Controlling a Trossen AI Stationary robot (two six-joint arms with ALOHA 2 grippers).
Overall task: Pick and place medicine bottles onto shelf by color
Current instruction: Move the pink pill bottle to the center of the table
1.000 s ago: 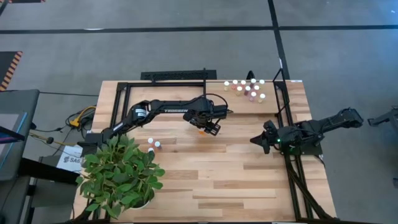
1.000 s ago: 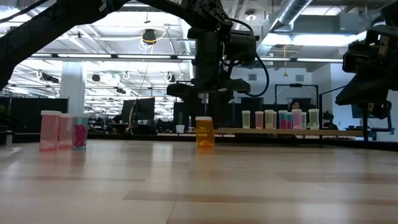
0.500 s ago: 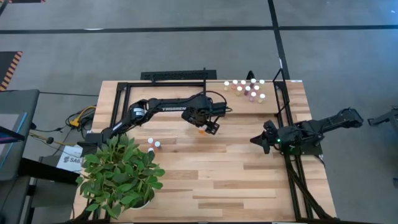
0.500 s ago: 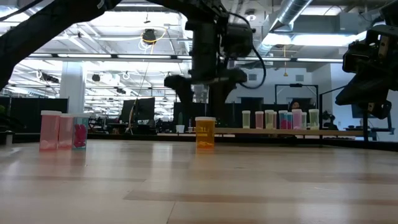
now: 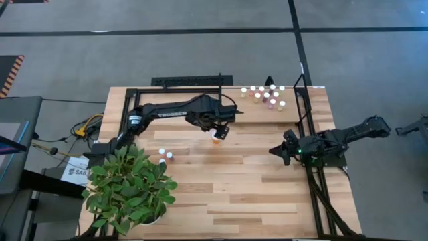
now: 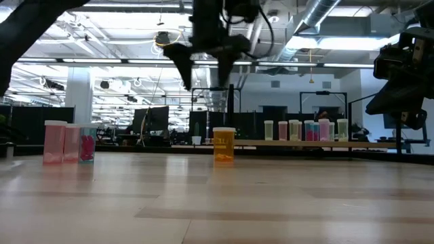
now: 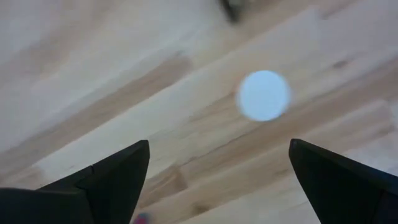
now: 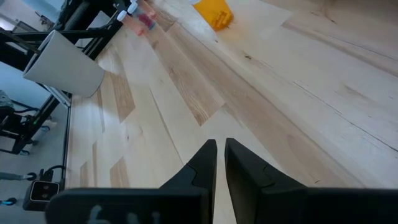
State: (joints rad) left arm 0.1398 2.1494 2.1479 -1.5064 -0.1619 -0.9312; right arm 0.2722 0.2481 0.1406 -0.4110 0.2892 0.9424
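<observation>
The larger orange bottle [image 5: 215,140] with a white cap [image 7: 263,95] stands upright on its base on the tabletop [image 6: 224,145]. My left gripper [image 6: 203,71] hangs open above it and touches nothing; its fingers [image 7: 118,177] stand wide apart. Several small white-capped vials [image 5: 266,96] stand in a cluster on the shelf [image 6: 380,144] at the far right. A few more pink vials [image 5: 164,156] stand on the table near the plant. My right gripper [image 5: 277,150] waits shut at the table's right, over bare wood [image 8: 219,152].
A leafy plant [image 5: 130,191] in a white pot [image 8: 65,62] fills the near left corner. Black frame bars [image 5: 177,90] run along the far and right sides. Open wood lies in the middle and near the front edge.
My left gripper has opened and let go of the orange bottle. It has then risen well clear of the bottle and drifted a little toward the table's left. The bottle stays upright on the table where it was.
</observation>
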